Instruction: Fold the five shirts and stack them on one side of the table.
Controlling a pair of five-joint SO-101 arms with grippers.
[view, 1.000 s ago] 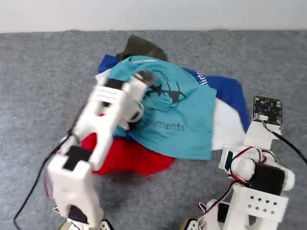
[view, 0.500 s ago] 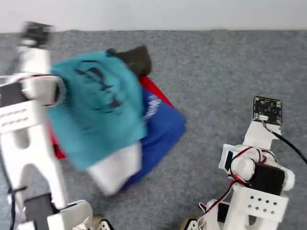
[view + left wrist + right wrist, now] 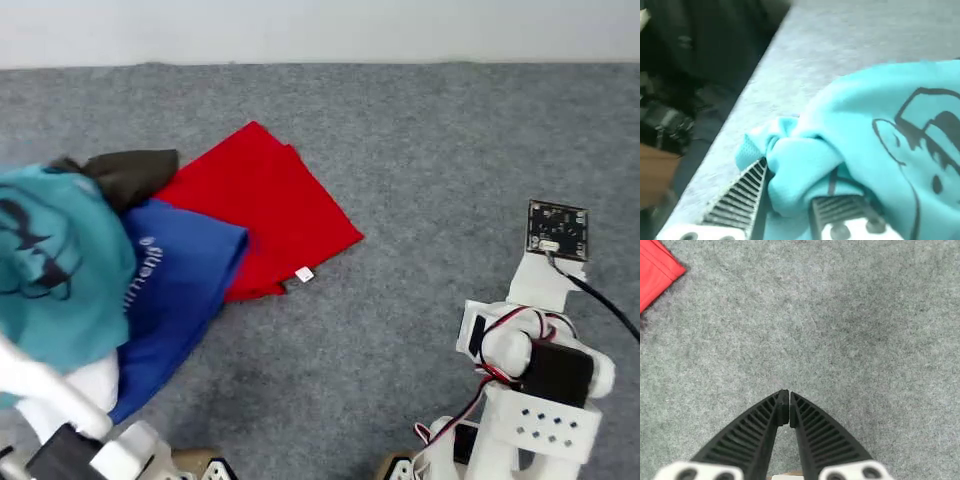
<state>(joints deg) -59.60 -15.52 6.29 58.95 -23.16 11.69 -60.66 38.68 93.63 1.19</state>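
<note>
At the grey mat (image 3: pixel 450 150)'s left edge | your left gripper (image 3: pixel 788 186) clamps a bunched fold of the teal shirt (image 3: pixel 55 270), draped over the blue shirt (image 3: pixel 178 290) beside the folded red shirt (image 3: pixel 262 213) | risk: that one-point grip could drag the heap off the edge | right gripper (image 3: pixel 784 410), jaws pressed together and empty, points down at bare grey mat.

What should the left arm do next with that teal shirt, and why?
Probably pull the teal shirt a little further toward the left edge of the table and let it go, to leave the red shirt clear. The left tool is shut on a bunched fold of it, and it is draped over the blue shirt at the table's edge.
</note>
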